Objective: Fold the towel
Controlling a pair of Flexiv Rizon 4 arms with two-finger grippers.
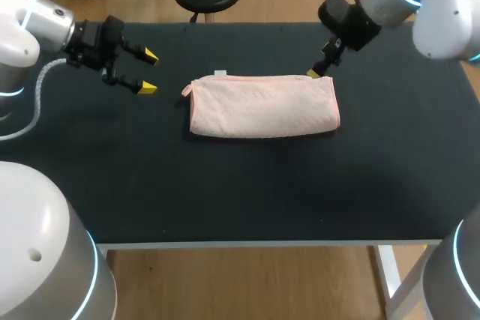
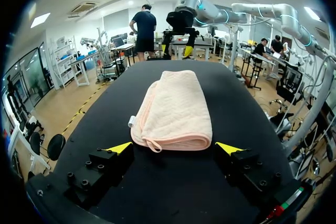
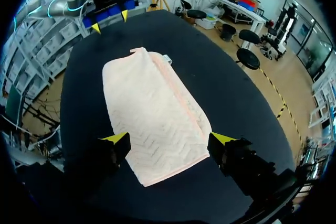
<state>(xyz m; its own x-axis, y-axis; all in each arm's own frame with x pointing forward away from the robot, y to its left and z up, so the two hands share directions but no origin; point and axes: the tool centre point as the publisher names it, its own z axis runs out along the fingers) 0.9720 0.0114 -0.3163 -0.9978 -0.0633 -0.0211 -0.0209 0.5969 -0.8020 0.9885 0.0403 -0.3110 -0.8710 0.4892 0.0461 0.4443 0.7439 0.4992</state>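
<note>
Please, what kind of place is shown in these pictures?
Probably a robotics test bench: a black table, a folded pink towel lying on it, and the left gripper and right gripper, both open, near the towel's ends.

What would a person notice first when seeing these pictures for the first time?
The pale pink quilted towel draws the eye first: it lies folded into a long rectangle in the middle of the black table. The left pincer is open beside the towel's left end, apart from it. The right pincer is open over the towel's right end.
</note>
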